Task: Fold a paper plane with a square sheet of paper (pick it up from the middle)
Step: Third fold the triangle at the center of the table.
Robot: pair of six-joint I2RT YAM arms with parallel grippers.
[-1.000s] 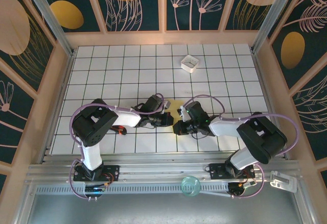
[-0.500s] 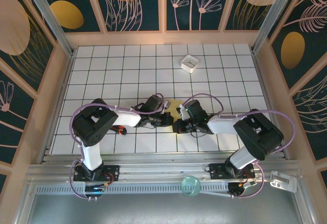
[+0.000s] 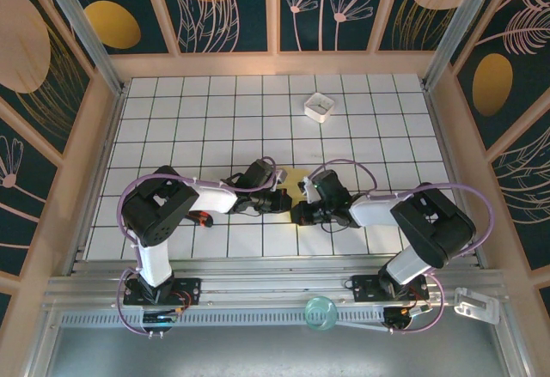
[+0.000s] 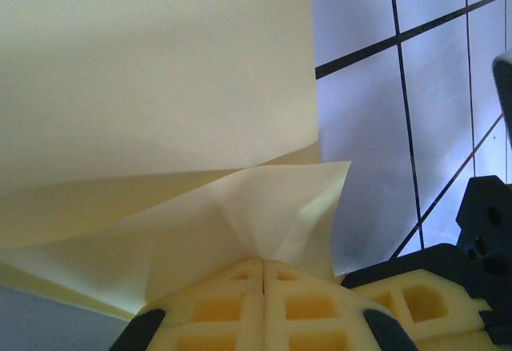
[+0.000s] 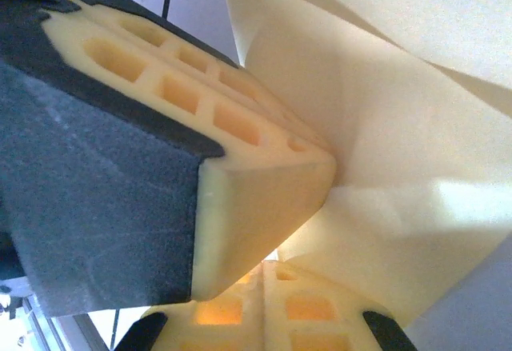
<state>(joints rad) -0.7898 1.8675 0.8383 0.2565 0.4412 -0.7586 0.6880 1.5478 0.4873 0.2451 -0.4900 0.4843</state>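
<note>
The square sheet of paper [image 3: 296, 177] is pale yellow, creased and lifted off the table between the two arms; only a small patch of it shows from above. My left gripper [image 3: 282, 199] is shut on a folded corner of the sheet [image 4: 240, 207], with the jaws pressed together [image 4: 264, 265]. My right gripper [image 3: 299, 212] meets it tip to tip from the right. Its jaws [image 5: 264, 275] are shut on the lower edge of the sheet [image 5: 384, 167]. The left gripper's foam finger [image 5: 240, 167] lies just above them.
A small white square box [image 3: 319, 106] stands at the back, right of centre. The white grid table [image 3: 189, 119] spreads round the arms. A clear round disc [image 3: 321, 311] and a white bracket [image 3: 475, 306] rest on the front rail.
The right arm has drawn a little to the left, bringing its gripper closer against the left one. The left arm has hardly moved and the paper stays pinched.
</note>
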